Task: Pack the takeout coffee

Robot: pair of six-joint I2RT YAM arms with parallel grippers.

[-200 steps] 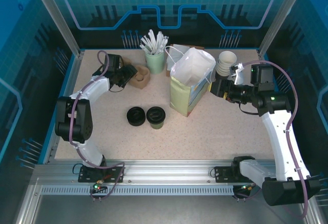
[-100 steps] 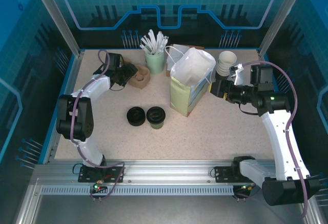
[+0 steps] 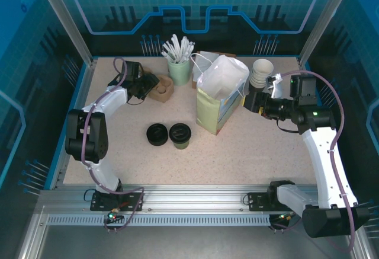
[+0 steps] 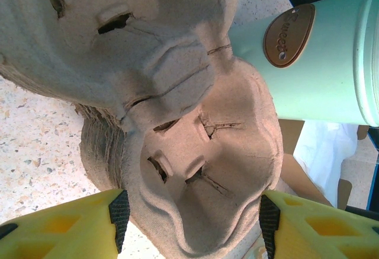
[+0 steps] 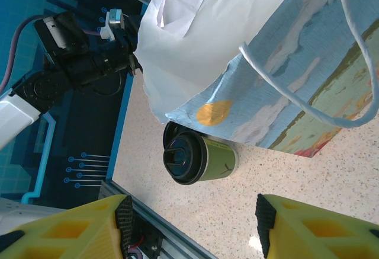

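Cups stood just beside each other at 7 o'clock from the centre of the table (image 3: pixel 266 152): the left coffee cup (image 3: pixel 157 134) and the right coffee cup (image 3: pixel 180 135), both black-lidded, the right one showing a green wall. The paper bag (image 3: pixel 214 114) stood upright near the centre, a little toward 1 o'clock, with its white mouth open and a cord handle looping above it. At 11 o'clock lay the cardboard carrier (image 3: pixel 162 88). Just beside it, at 12 o'clock, was a mint cup (image 3: pixel 179 70) full of white sticks (image 3: pixel 177 48), and a stack of paper cups (image 3: pixel 261 72) stood at 2 o'clock. The left gripper (image 4: pixel 194 205) met the carrier from its 9 o'clock side, jaws partway apart with one lobe of the carrier between them. Its black pads (image 4: pixel 120 214) sat just beside the pulp walls, and whether they pressed could not be told. The right gripper (image 5: pixel 192 205) hovered at 3 o'clock of the bag, near its upper edge, jaws spread wide with nothing between them. Past its fingers, the right wrist view showed the bag's painted side and the right coffee cup beyond.
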